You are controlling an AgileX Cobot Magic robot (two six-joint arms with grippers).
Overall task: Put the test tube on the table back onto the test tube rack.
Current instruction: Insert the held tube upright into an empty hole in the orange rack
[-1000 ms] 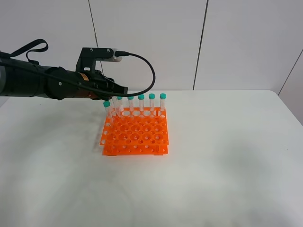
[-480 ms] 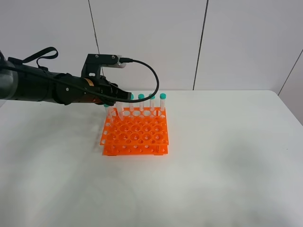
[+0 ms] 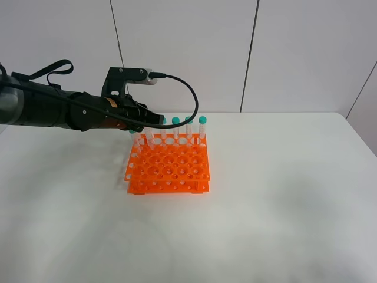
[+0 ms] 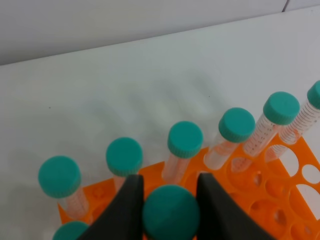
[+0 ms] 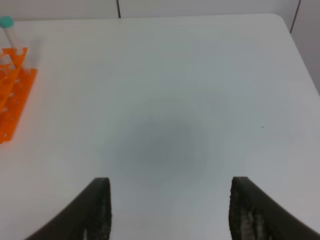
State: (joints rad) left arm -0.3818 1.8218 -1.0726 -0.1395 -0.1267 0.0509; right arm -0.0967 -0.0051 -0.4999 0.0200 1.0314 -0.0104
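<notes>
Insertion step, as it looks. Left gripper (image 4: 170, 196) grips the test tube (image 4: 171, 216) by its cap, above the far-left part of the test tube rack (image 3: 171, 172), beside the filled far row (image 3: 188, 121). Right gripper (image 5: 170, 212) gapes empty over the table (image 5: 200, 75). Next move likely needs: tip over a free hole, straight descent, release.

Left gripper (image 3: 155, 120) farther over rack (image 3: 169, 169)
</notes>
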